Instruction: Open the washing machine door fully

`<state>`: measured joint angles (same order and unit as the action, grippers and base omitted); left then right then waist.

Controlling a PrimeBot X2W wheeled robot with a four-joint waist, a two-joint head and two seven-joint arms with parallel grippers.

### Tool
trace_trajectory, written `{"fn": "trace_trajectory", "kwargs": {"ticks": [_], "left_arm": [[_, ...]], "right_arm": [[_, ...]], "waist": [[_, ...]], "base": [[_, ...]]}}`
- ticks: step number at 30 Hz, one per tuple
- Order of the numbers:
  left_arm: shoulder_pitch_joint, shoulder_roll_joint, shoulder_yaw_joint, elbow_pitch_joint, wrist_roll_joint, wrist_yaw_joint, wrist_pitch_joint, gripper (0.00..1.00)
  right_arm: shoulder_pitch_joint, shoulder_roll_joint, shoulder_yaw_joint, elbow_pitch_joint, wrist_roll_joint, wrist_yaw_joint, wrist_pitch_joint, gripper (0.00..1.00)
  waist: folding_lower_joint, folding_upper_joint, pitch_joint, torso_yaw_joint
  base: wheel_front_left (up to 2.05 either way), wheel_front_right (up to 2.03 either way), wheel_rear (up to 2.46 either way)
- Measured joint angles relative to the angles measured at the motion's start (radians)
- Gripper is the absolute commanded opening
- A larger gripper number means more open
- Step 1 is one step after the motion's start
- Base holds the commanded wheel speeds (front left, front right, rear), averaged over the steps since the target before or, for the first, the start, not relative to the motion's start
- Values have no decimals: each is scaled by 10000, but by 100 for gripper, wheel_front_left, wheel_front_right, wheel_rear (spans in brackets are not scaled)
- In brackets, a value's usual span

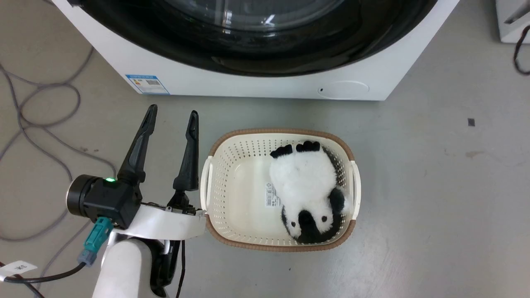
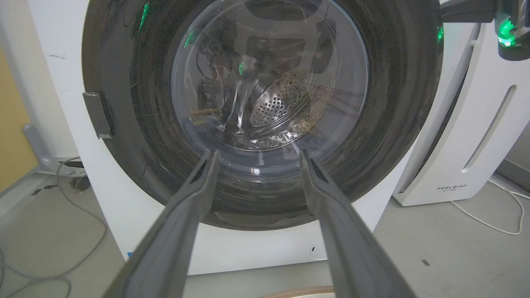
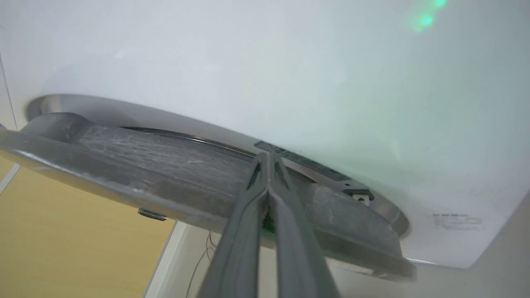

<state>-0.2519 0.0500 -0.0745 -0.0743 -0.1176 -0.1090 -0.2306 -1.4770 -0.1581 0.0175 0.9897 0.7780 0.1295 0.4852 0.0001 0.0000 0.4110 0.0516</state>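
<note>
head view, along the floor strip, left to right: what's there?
grey cables → left gripper, open → laundry basket with the plush panda in its right half → small dark floor mark

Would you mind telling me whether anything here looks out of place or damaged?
The large round glossy black washing machine door seems to stand slightly ajar from the white washer front, the shut right gripper reaching behind its edge. Its black ring looks scuffed. Nothing spilled.
</note>
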Motion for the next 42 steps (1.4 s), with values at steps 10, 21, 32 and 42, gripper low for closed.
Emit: {"fn": "trace_trajectory", "kwargs": {"ticks": [10,21,32,42], "left_arm": [[-238,0,-88,59,-82,-54,-182,100],[-319,0,-82,341,17,-42,-259,100],[344,-2,-25,886,199,-42,-259,100],[1406,-2,-15,1436,364,17,-259,100]], "right_arm": [[-704,-487,454,-217,894,-59,2556,0],[536,-508,694,-1843,1933,-54,5009,0],[2685,-211,531,-3306,2451,-40,6466,0],[5116,368,299,-4918,2717,-42,7388,0]], "waist": [[0,0,300,39],[0,0,-70,6],[-1,0,-1066,-20],[-1,0,-2322,113]], "base": [[0,0,0],[0,0,0],[0,0,0],[0,0,0]]}}
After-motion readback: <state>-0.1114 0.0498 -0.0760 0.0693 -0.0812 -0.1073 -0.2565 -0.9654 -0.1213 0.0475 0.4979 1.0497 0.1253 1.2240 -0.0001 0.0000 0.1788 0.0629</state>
